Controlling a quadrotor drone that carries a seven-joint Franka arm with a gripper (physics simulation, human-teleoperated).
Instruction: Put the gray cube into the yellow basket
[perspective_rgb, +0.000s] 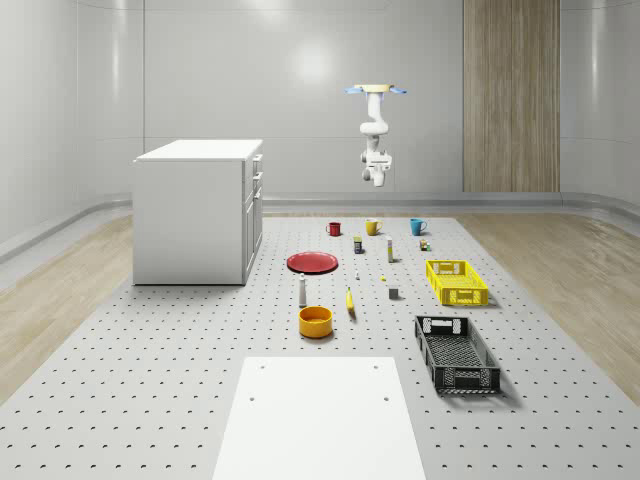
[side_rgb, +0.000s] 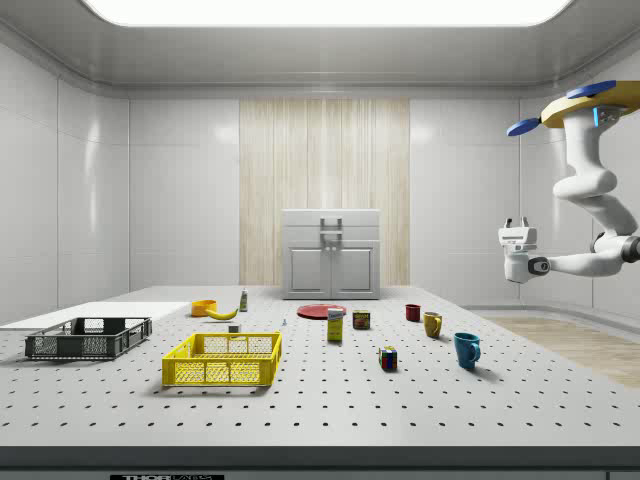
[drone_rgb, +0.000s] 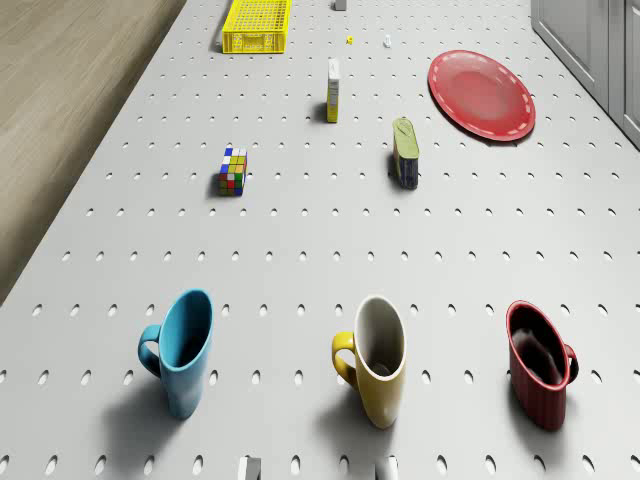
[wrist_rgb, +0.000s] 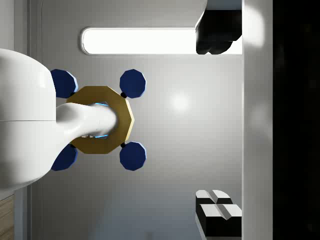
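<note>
Gray cube (perspective_rgb: 394, 293) beside yellow basket (perspective_rgb: 456, 282) | gripper (perspective_rgb: 377, 180) high, well apart

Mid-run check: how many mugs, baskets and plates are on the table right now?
Mugs: 3 (blue mug, yellow mug, red mug)
Baskets: 2 (yellow basket, black basket)
Plates: 1 (red plate)
Total: 6

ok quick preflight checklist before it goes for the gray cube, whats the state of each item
1. Drone airborne, hovering high beyond the mugs at the table's far end: ok.
2. Gripper near the gray cube: not ok, it hangs high and far off.
3. Cube free to grasp, standing apart from its neighbours: ok.
4. Yellow basket upright, nothing seen inside: ok.
5. Cube close beside the basket, on the whole-scene view's left: ok.
6. Fingers open: ok.
</note>
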